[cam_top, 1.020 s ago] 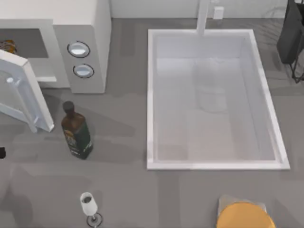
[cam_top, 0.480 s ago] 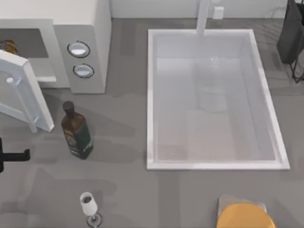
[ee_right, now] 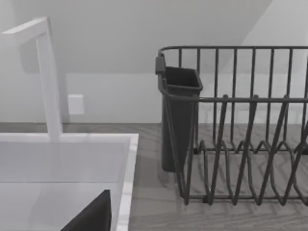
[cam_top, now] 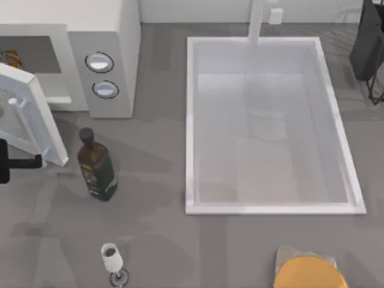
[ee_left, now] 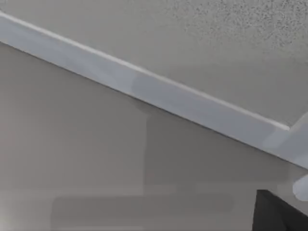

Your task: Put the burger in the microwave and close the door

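The white microwave [cam_top: 114, 36] stands at the back left with its two round knobs facing the front. Its door [cam_top: 37, 123] hangs open, swung out toward the table's front. Inside the cavity, at the view's left edge, a bit of the burger [cam_top: 8, 58] shows. My left gripper [cam_top: 35, 162] reaches in from the left edge, with one dark finger lying just in front of the door's outer corner. The left wrist view looks along the door's white frame [ee_left: 183, 98] and speckled window [ee_left: 231, 29]. A dark part of my right gripper [ee_right: 91, 216] hangs over the sink corner.
A dark bottle [cam_top: 97, 168] stands just right of the door's corner. A wine glass [cam_top: 111, 258] is near the front edge. The white sink [cam_top: 191, 120] takes up the middle right, with a faucet [cam_top: 257, 21], a dish rack [ee_right: 240, 125] and an orange disc on a board [cam_top: 309, 273].
My left gripper has come in from the left edge and moved back toward the door's outer corner. The door, bottle and glass stay where they were.
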{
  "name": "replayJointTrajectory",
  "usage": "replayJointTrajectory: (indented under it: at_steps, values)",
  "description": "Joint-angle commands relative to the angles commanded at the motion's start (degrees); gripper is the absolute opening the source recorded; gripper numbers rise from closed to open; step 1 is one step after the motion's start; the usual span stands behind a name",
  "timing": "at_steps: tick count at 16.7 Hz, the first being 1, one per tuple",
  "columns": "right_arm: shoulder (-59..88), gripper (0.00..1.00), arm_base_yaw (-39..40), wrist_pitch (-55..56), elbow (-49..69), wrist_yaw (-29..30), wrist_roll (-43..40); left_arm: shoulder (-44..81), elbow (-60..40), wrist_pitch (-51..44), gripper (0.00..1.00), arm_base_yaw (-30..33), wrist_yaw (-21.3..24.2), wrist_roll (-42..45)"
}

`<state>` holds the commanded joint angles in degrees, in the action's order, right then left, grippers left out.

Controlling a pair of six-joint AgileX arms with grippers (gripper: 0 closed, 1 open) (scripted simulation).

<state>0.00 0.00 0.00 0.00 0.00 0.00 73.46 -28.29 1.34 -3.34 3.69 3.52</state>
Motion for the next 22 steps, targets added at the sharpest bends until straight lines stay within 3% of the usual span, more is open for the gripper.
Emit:
replayJointTrajectory:
  at_steps: [6, 13, 22]
  values:
    - [0.0, 1.0, 0.0, 0.0, 0.0, 0.0, 0.0, 15.54, -8.18, 5.48, 0.0, 1.0, -0.69, -0.92]
    - [0.0, 1.0, 0.0, 0.0, 0.0, 0.0, 0.0, 17.09, -9.44, 5.92, 0.0, 0.92, -0.75, -1.11]
    - [0.0, 1.0, 0.0, 0.0, 0.0, 0.0, 0.0, 31.51, -25.57, 4.56, 0.0, 1.74, -0.93, -1.75]
